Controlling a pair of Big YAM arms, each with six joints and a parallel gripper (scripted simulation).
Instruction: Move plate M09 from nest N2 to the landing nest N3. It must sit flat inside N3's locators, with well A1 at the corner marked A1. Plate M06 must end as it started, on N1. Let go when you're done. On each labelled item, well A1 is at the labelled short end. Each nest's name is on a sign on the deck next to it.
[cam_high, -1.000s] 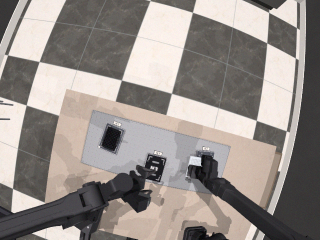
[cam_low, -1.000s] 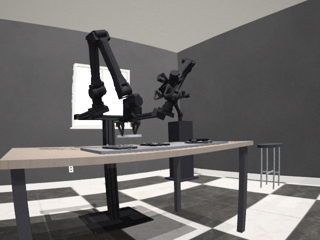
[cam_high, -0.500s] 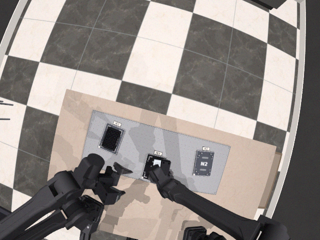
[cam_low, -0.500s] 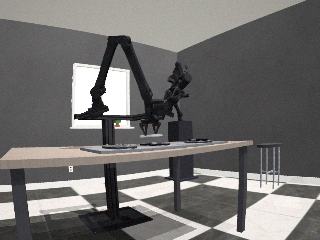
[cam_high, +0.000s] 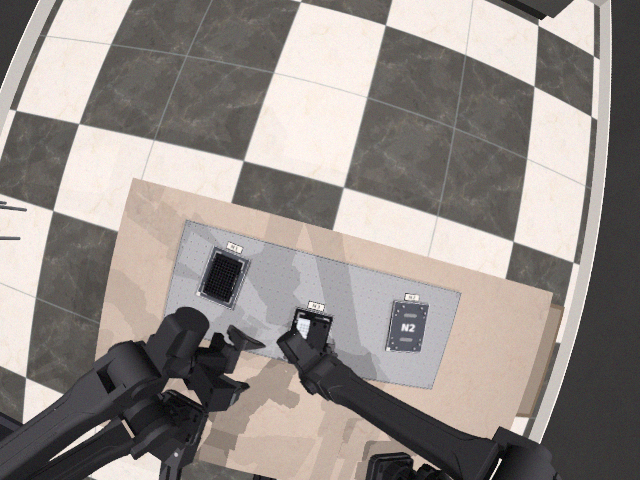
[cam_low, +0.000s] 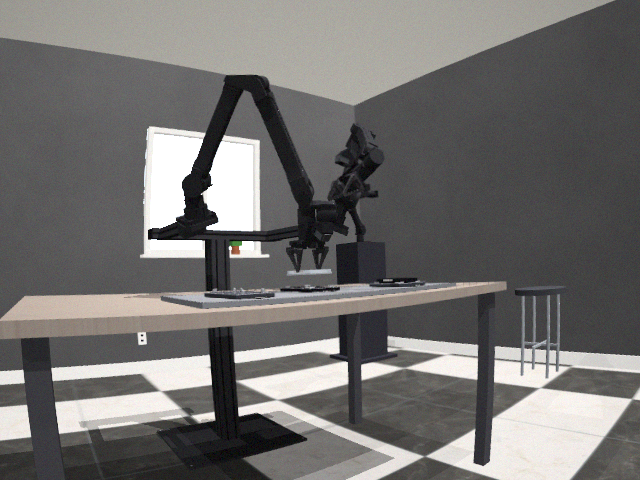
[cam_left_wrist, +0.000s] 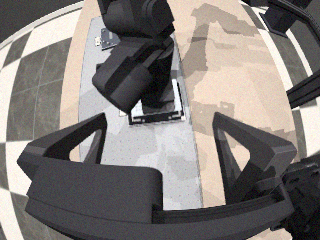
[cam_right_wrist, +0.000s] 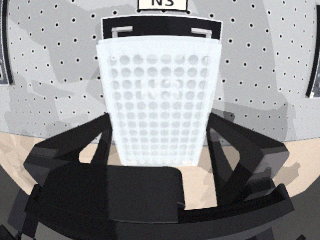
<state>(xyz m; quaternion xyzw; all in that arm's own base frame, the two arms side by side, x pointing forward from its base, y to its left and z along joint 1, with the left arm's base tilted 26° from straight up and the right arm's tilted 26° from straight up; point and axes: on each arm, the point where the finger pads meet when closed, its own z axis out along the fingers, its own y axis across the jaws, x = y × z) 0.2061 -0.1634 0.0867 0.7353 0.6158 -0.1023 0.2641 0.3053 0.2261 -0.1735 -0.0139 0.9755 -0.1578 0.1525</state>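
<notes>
Plate M09 (cam_high: 303, 326) (cam_low: 308, 272) (cam_right_wrist: 160, 100), clear-white with a grid of wells, is held between the fingers of my right gripper (cam_right_wrist: 159, 118). It hangs roughly level above nest N3 (cam_high: 323, 321) (cam_low: 310, 288) (cam_right_wrist: 160, 27), a black base whose far edge and locators show beyond it. No A1 label is legible. My left gripper (cam_high: 253, 365) is open and empty, raised to the side of N3. Plate M06 (cam_high: 223, 276) (cam_low: 398, 280), black, sits on nest N1 (cam_high: 217, 302). Nest N2 (cam_high: 395, 330) (cam_low: 239, 296) (cam_left_wrist: 107, 39) is bare.
The grey perforated deck (cam_high: 356, 289) carries all three nests on the wooden table (cam_high: 480, 315). In the top view N1 stands left of N3 and N2 right. The two arms are close together near N3; the right arm's wrist hides part of N3 in the left wrist view.
</notes>
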